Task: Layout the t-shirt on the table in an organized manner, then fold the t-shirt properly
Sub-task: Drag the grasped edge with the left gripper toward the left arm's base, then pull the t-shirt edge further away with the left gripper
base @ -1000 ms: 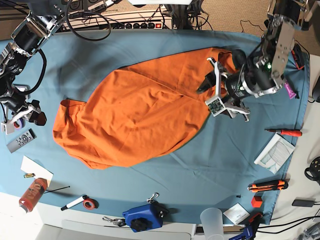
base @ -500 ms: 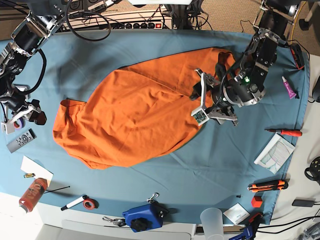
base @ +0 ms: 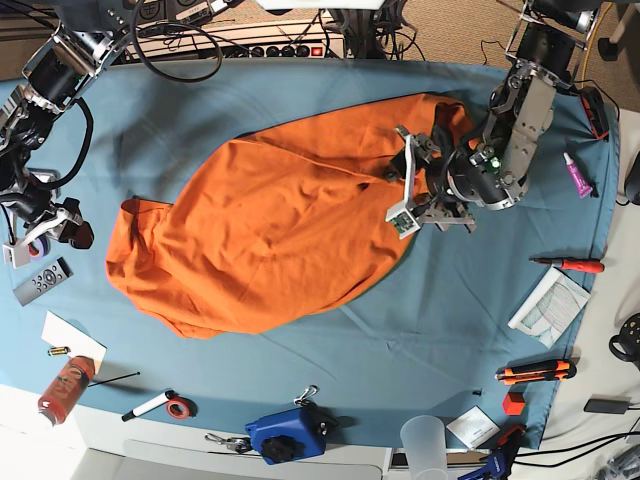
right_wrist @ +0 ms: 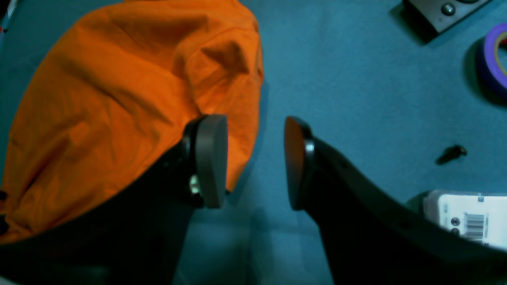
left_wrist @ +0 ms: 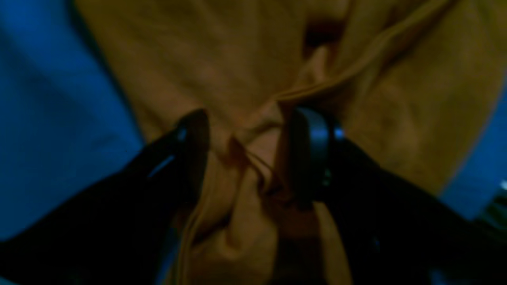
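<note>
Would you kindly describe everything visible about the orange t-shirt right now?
The t-shirt is plain bright orange soft fabric without print, lying crumpled and bunched, not spread flat, in a long diagonal heap across the table, which is draped in blue cloth. The left gripper is coming down above its upper end, a gathered fold sitting below the jaws. The right gripper hangs open at the opposite edge, one finger over the fabric, nothing between the jaws.

Orange t-shirt (base: pixel 270 230), plain, rumpled, spread slantwise in an unfolded heap across blue-draped counter (base: pixel 300 100).
</note>
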